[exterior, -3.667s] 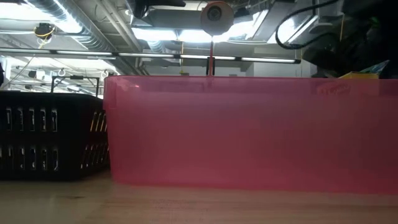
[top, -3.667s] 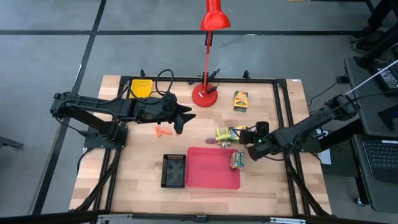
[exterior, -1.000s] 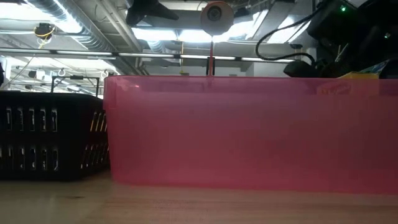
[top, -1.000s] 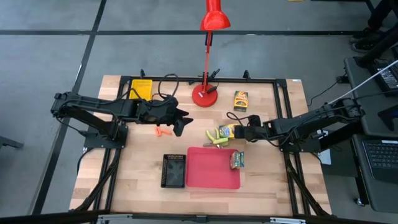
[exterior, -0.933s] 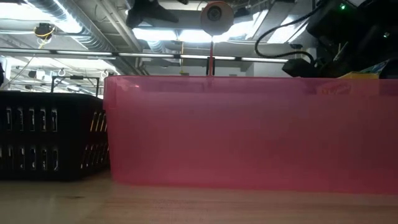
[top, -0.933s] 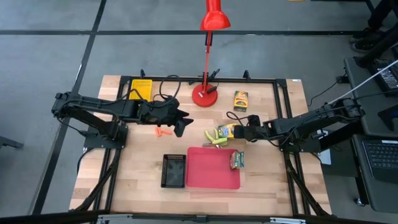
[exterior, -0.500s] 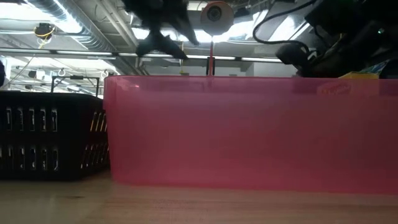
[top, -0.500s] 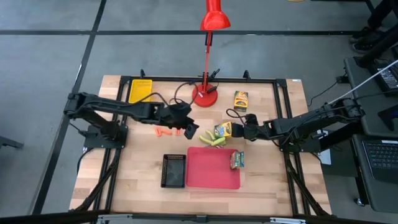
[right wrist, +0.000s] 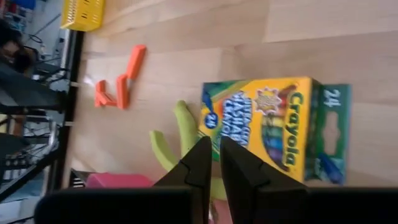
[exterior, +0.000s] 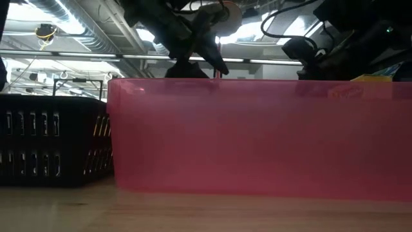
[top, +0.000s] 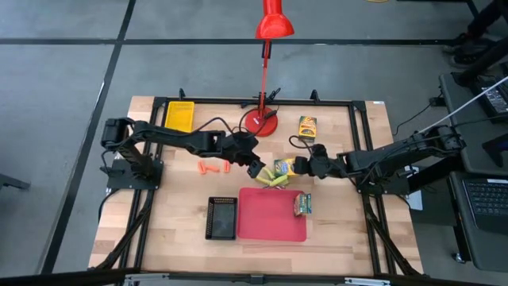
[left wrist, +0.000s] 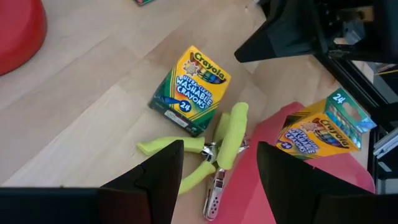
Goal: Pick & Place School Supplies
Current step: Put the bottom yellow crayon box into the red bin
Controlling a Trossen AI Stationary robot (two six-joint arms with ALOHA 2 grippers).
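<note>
Now, from above, the left arm has swung inward from beside the orange sticks (top: 209,168) to the middle of the worktop (top: 175,214), so that the left claw (top: 255,169) sits just beside the scissors tool (top: 274,181) and the crayon box (top: 284,166) lying there. That likely means the scissors tool is its next pick. The right claw (top: 302,166) has meanwhile nudged this box a little further left. 1 box (top: 303,204) already leans inside the red tray (top: 266,222); a 3rd box (top: 307,127) lies near the lamp base (top: 261,122), well apart from both arms.

Low down, the red tray wall (exterior: 257,135) fills the picture; both arms show only as dark shapes above its rim.

Seen from the left wrist, the left claw (left wrist: 220,163) is half open, hanging over the scissors tool (left wrist: 211,149), with the crayon box (left wrist: 189,90) touching that tool. The arm stretches long and low across the worktop.

Seen from the right wrist, the right claw (right wrist: 216,155) is pressed together, holding nothing, its tips above the crayon box (right wrist: 264,127). The right arm reaches in low from its side.
</note>
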